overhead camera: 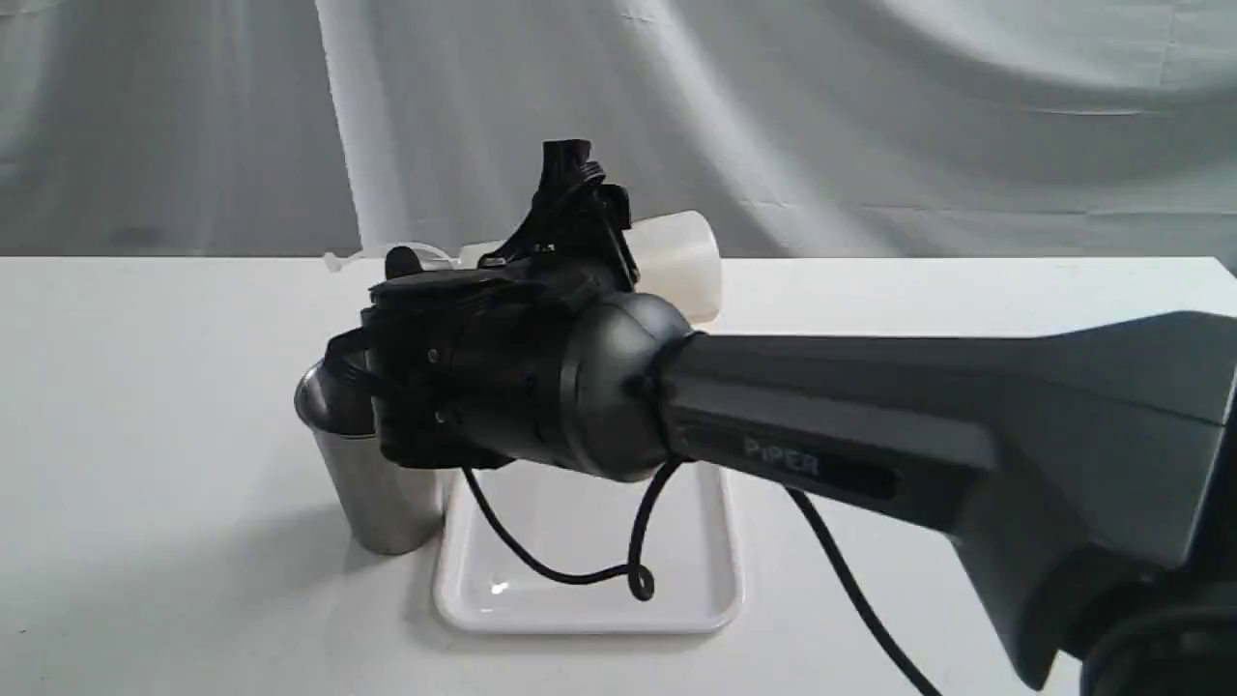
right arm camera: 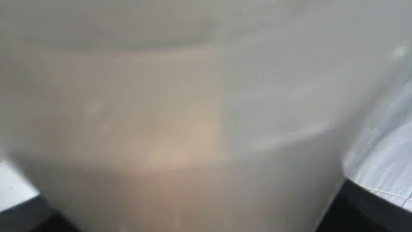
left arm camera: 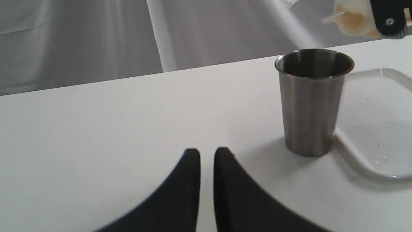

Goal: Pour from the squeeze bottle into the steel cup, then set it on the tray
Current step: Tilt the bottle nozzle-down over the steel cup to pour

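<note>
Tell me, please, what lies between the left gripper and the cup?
Only bare table, as the left wrist view shows: nothing sits between the left gripper and the cup.

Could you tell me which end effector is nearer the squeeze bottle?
Right. The right end effector grips the squeeze bottle; the left end effector is raised over the table, clear of it.

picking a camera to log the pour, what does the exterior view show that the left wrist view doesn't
Exterior only: the right arm marked PiPER, its black cable, the base end of the squeeze bottle. Left wrist only: the left end effector, amber liquid in the bottle. Both: cup, white tray, tipped bottle.
</note>
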`<state>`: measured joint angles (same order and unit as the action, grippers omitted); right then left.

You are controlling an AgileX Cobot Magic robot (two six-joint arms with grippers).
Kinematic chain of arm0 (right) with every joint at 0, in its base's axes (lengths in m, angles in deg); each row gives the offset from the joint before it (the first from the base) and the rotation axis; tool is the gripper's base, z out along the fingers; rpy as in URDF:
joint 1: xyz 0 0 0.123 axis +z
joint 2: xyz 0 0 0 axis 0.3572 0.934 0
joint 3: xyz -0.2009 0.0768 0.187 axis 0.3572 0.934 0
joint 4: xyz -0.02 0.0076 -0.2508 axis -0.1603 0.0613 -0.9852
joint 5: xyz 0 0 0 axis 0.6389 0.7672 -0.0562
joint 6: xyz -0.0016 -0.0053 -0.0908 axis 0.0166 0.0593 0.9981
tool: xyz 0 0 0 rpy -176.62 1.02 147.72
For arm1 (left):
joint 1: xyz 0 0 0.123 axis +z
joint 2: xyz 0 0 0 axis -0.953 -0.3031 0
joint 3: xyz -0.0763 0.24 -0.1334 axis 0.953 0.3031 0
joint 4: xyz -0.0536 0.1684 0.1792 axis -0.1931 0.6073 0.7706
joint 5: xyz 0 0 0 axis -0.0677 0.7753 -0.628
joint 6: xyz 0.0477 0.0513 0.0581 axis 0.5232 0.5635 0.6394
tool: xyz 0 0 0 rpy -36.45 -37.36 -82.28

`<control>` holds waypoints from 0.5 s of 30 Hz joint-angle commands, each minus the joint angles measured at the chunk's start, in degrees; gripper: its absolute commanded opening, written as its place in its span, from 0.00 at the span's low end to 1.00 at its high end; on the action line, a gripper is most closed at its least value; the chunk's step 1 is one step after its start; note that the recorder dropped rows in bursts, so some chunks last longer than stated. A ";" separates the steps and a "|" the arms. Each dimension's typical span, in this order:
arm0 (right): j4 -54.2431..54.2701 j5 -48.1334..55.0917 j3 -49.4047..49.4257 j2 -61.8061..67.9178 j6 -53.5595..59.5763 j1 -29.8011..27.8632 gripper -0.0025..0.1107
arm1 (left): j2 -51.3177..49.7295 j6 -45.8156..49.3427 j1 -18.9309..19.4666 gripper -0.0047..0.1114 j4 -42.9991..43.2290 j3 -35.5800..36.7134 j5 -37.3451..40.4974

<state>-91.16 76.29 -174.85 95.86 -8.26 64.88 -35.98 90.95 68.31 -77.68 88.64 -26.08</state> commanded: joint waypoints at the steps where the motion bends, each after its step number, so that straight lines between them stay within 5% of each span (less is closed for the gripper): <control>1: -2.88 1.37 -0.67 -0.72 2.94 0.03 0.36 | 0.28 -0.10 -0.18 0.11 0.03 0.25 -0.37; 15: -9.40 2.12 -0.67 -0.72 7.08 0.03 0.36 | 0.28 -0.10 -0.18 0.11 0.03 0.25 -0.37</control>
<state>-96.91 77.51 -174.85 96.08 -2.05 64.88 -35.98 90.95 68.31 -77.68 88.64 -26.08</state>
